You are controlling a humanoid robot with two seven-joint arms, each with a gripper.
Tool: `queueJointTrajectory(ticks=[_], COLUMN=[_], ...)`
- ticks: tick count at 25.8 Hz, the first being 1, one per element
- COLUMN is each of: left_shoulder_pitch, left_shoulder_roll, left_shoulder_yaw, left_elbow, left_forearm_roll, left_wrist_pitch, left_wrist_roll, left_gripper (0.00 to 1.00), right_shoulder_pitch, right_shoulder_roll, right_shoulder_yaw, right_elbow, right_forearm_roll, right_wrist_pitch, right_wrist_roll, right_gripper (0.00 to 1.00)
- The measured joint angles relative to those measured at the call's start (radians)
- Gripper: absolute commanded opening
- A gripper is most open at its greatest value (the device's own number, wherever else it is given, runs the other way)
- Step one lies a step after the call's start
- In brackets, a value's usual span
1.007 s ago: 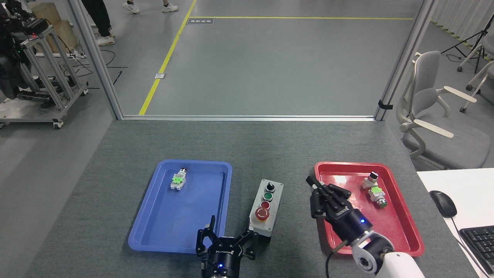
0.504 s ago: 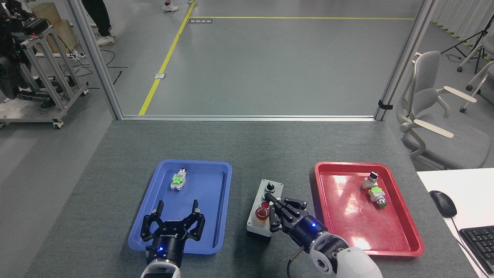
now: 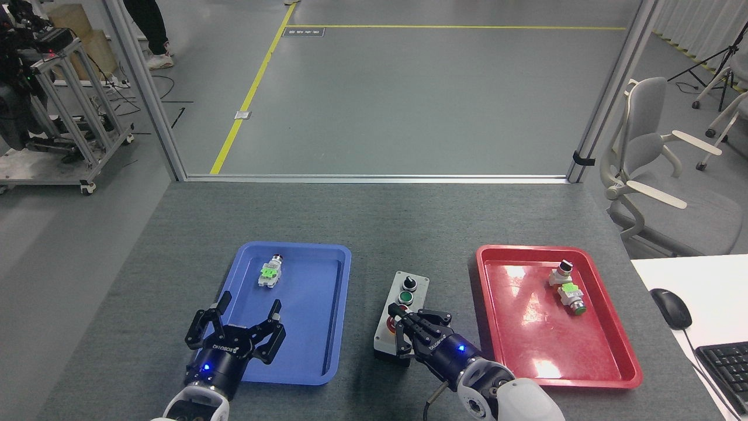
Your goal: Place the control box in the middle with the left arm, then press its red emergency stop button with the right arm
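Head view has the control box (image 3: 402,313) sitting on the grey table (image 3: 175,245), in the gap between the blue tray (image 3: 333,327) and the red tray (image 3: 502,327). It's well apart from both tray rims, and there's plenty of bare mat beyond it toward the far table edge.

Right gripper (image 3: 403,327) is parked right on the near end of the box. Its black fingers (image 3: 429,320) are bunched close together, and the tips cover most of the red emergency stop button (image 3: 390,322), so only a sliver of red peeks out to their left. Looks like contact, but whether the button is actually pushed down can't be told from this angle. Just beyond the fingertips are the green button (image 3: 405,297) and then the black knob (image 3: 409,283), both uncovered.

Left gripper (image 3: 245,310) hovers over the near left corner of the blue tray with fingers (image 3: 274,310) spread wide and nothing between them. A small switch part with a green tag (image 3: 270,272) lies farther out from those fingertips inside the tray. Two more loose parts (image 3: 565,285) sit in the red tray's far right area, well away from the right fingers.
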State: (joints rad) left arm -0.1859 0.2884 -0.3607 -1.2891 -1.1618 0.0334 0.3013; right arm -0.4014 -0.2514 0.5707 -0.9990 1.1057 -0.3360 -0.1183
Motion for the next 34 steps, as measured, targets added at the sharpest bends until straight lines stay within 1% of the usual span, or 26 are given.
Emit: queueJointTrajectory(ticks=[4, 7, 10, 12, 16, 20, 21, 22, 23, 25, 28, 30, 32, 34], left_shoulder_pitch=[-0.001, -0.001, -0.001, 0.000, 0.007, 0.010, 0.011, 0.015, 0.021, 0.038, 0.066, 0.078, 0.084, 0.087], left_shoulder_roll=[0.024, 0.028, 0.026, 0.024, 0.015, 0.009, 0.006, 0.002, -0.003, -0.015, -0.024, -0.029, -0.037, -0.044], left_shoulder_yaw=[0.044, 0.106, 0.165, 0.203, 0.280, 0.329, 0.337, 0.345, 0.352, 0.363, 0.369, 0.370, 0.371, 0.371], left_elbow=[0.002, 0.001, -0.004, -0.018, -0.060, -0.080, -0.082, -0.084, -0.087, -0.105, -0.147, -0.168, -0.180, -0.186], left_forearm_roll=[-0.011, -0.010, -0.007, -0.004, 0.000, 0.002, 0.002, 0.002, 0.002, 0.001, 0.000, -0.001, -0.001, -0.001], left_wrist_pitch=[-0.088, -0.153, -0.207, -0.228, -0.235, -0.235, -0.234, -0.230, -0.217, -0.176, -0.105, -0.080, -0.069, -0.060], left_wrist_roll=[-0.002, -0.007, -0.039, -0.083, -0.178, -0.220, -0.225, -0.227, -0.230, -0.235, -0.236, -0.236, -0.236, -0.236], left_gripper=[0.99, 0.99, 0.99, 0.99, 0.99, 0.99, 0.99, 0.99, 0.99, 0.99, 0.99, 0.99, 0.99, 0.99], right_shoulder_pitch=[0.004, 0.004, 0.005, 0.006, 0.005, 0.006, 0.006, 0.006, 0.006, 0.005, 0.002, -0.005, -0.006, -0.005], right_shoulder_roll=[0.002, 0.003, 0.003, 0.003, 0.005, 0.011, 0.012, 0.012, 0.013, 0.014, 0.018, 0.016, 0.000, -0.033], right_shoulder_yaw=[0.001, 0.001, 0.001, 0.006, 0.022, 0.027, 0.024, 0.017, -0.001, -0.076, -0.225, -0.299, -0.367, -0.437], right_elbow=[0.020, 0.031, 0.038, 0.040, 0.052, 0.063, 0.062, 0.058, 0.048, 0.013, -0.039, -0.057, -0.065, -0.071], right_forearm_roll=[0.001, 0.002, 0.002, 0.002, 0.001, -0.002, -0.004, -0.007, -0.014, -0.046, -0.104, -0.123, -0.132, -0.136], right_wrist_pitch=[0.000, -0.002, -0.002, -0.002, 0.001, 0.001, 0.001, 0.001, -0.003, -0.003, -0.014, -0.029, -0.031, -0.021], right_wrist_roll=[0.001, -0.004, -0.010, -0.014, -0.014, -0.036, -0.036, -0.038, -0.024, -0.002, -0.027, -0.037, -0.039, -0.045], right_gripper=[0.00, 0.00, 0.00, 0.00, 0.00, 0.00, 0.23, 0.54, 1.00, 1.00, 1.00, 1.00, 1.00, 1.00])
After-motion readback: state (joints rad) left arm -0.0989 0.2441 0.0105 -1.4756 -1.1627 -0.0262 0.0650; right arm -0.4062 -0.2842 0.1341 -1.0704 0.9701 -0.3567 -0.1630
